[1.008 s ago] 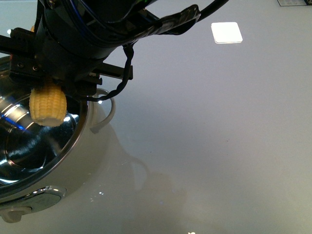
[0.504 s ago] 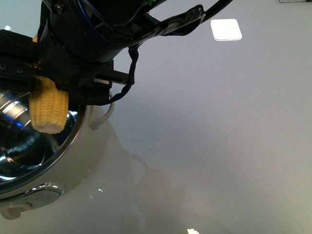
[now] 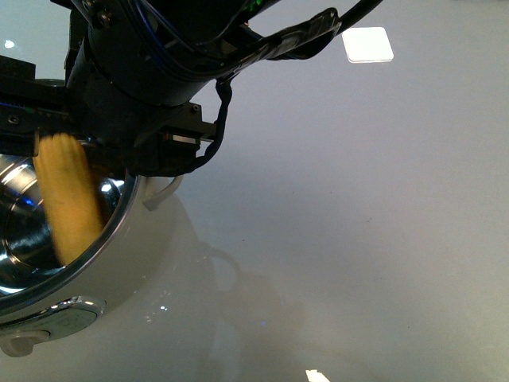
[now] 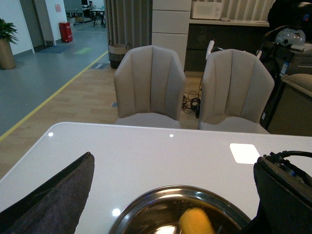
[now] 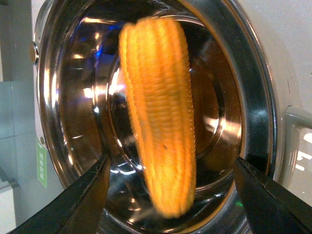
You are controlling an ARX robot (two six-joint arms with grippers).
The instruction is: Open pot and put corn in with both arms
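One corn (image 5: 161, 117) (blurred), upright over the open mouth of one pot (image 3: 119, 263), touching neither finger. Right gripper (image 5: 170, 187) above it, two fingers (image 5: 80, 200) spread wide. Left gripper (image 4: 170, 195) likewise spread, holding nothing. Two chairs (image 4: 151, 83) behind the table (image 4: 146, 151).

The right arm (image 3: 151, 87) is a bulky black housing with a rounded, glossy shell. Blue wires run across its upper part, and a twisted black cable (image 3: 219, 119) hangs down its side. A flat black strap (image 3: 306, 36) juts from its top. A small screw head (image 3: 95, 12) shows near its upper edge. The wrist views show matte black, wedge-shaped fingers (image 5: 87, 197).
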